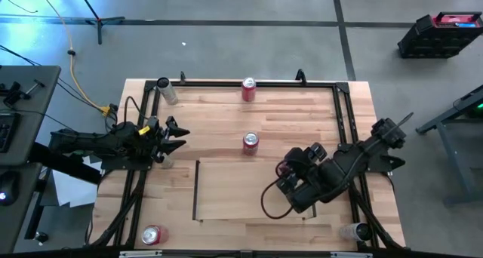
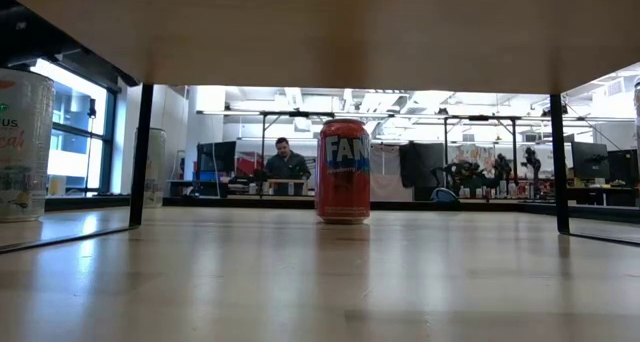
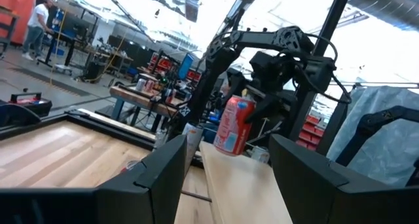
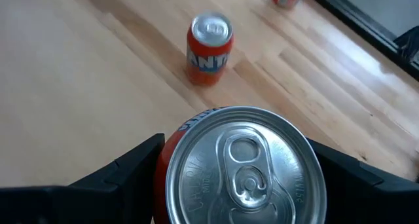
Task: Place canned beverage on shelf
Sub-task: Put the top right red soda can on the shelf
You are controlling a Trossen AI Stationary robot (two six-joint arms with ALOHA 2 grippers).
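Observation:
My right gripper [image 1: 290, 179] is over the pale-wood shelf [image 1: 234, 190], shut on a red can [image 4: 242, 165] whose silver top fills the right wrist view. The same can shows in the left wrist view [image 3: 232, 126] over the shelf [image 3: 242, 185]. An orange Fanta can [image 1: 250, 142] stands on its base on the tabletop just beyond the shelf's far edge; it also shows in the right wrist view [image 4: 209, 47] and the low view [image 2: 343, 170]. My left gripper [image 1: 179, 135] is open and empty at the table's left side, pointing toward the shelf. My right gripper pinches the red can's side wall [image 4: 171, 142] just below its top rim, one finger [image 4: 124, 168] on each of two opposite sides. The fingers come from above, pointing down. The can hangs about upright below them; I cannot tell whether its base touches the shelf.
A red can [image 1: 248, 88] and a pale can [image 1: 166, 90] stand at the table's far edge. Another red can [image 1: 152, 234] stands at the near left corner and a pale can [image 1: 353, 231] at the near right. A black tube frame [image 1: 339, 122] runs around the table.

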